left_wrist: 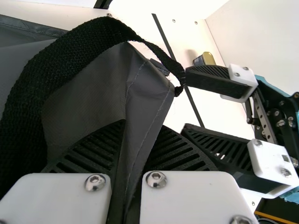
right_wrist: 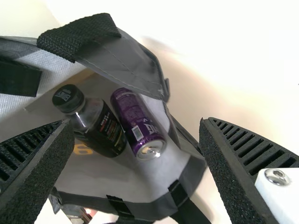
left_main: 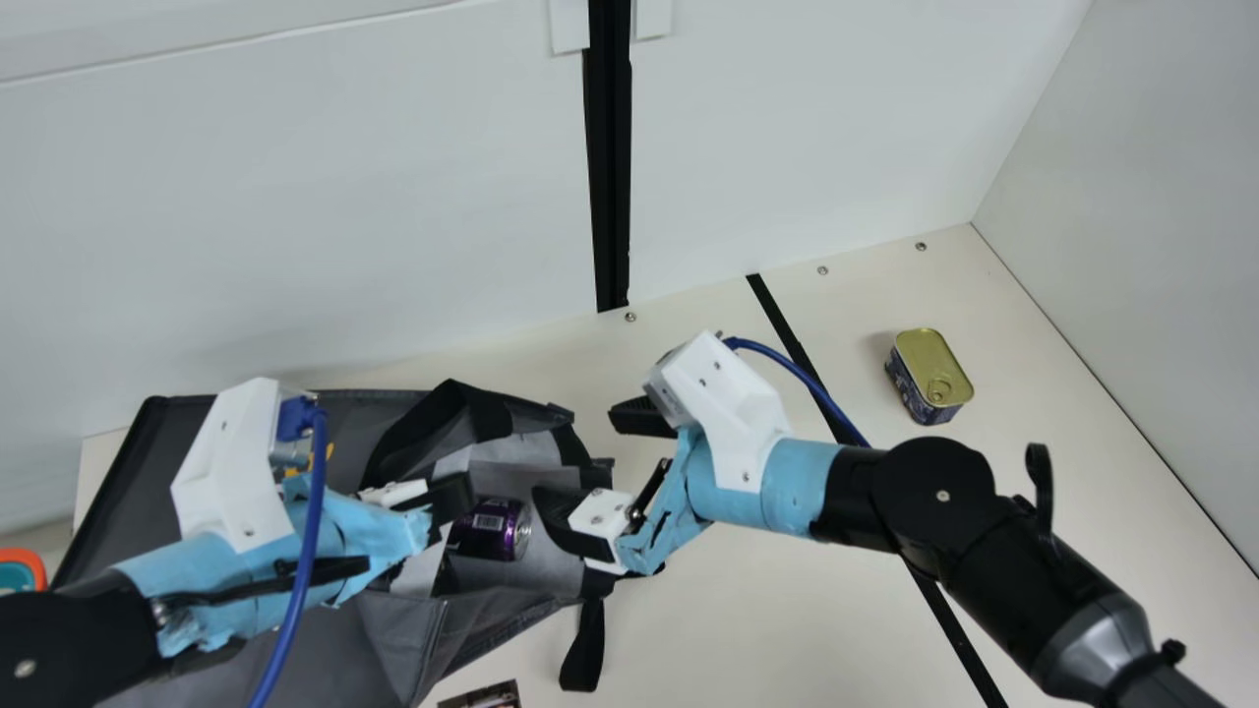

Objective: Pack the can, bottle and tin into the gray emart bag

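Cream table [left_main: 787, 629], tin [left_main: 925, 364] at right; gray bag [left_main: 398, 629] lower left w/ can [left_main: 487, 531] & bottle [right_wrist: 107, 128] inside, L gripper [left_main: 452, 499] clamped on its cloth, R gripper [left_main: 580, 457] fingers apart.

Main view: high on the neck, steeply down at table [left_main: 708, 629] and back wall [left_main: 295, 197], widest, farthest off. Left wrist view: right up against bag [left_main: 403, 629], facing across to right gripper [left_main: 580, 452] and tin [left_main: 925, 379]. Right wrist view: close, into bag's mouth, bottle [right_wrist: 103, 130] and can [left_main: 487, 529]. Bag in all three; main shares tin with left, can with right.
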`<state>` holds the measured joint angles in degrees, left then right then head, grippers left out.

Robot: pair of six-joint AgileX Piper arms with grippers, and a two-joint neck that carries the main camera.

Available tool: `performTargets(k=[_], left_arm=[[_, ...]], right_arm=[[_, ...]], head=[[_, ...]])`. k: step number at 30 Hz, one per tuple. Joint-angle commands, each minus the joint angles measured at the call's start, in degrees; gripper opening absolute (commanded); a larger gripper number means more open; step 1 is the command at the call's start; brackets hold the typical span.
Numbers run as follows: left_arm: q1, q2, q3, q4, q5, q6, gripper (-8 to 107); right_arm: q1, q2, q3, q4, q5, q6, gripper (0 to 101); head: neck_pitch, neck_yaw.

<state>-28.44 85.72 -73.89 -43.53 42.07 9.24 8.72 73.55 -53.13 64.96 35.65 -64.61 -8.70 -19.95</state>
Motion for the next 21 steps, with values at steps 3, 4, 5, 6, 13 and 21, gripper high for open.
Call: performTargets(k=[3,4,5,6,13,21], left_arm=[[0.0,0.0,0.0,0.0,0.0,0.0,10],[0.0,0.0,0.0,0.0,0.0,0.0,10],[0.0,0.0,0.0,0.0,0.0,0.0,10],[0.0,0.0,0.0,0.0,0.0,0.0,10],[0.0,0.0,0.0,0.0,0.0,0.0,10],[0.0,0.0,0.0,0.0,0.0,0.0,10]], right_arm=[[-0.88,-1.84,0.37,-2.05,-0.62,2.09,91],[-1.15,-2.32,0.54,-2.5,-0.73,2.55,91],[-1.4,-2.84,0.65,-3.07,-0.79,3.15,91],[-1.67,-3.32,0.8,-3.52,-0.86,3.61,91],[-3.63,-6.82,1.66,-7.12,-1.15,7.26,91],[-5.93,-10.71,2.43,-11.8,-1.46,11.16,91]], head=[[-1.3,-0.05],[-1.3,-0.05],[-1.3,-0.05],[-1.3,-0.05],[-1.3,-0.05],[-1.3,-0.05]])
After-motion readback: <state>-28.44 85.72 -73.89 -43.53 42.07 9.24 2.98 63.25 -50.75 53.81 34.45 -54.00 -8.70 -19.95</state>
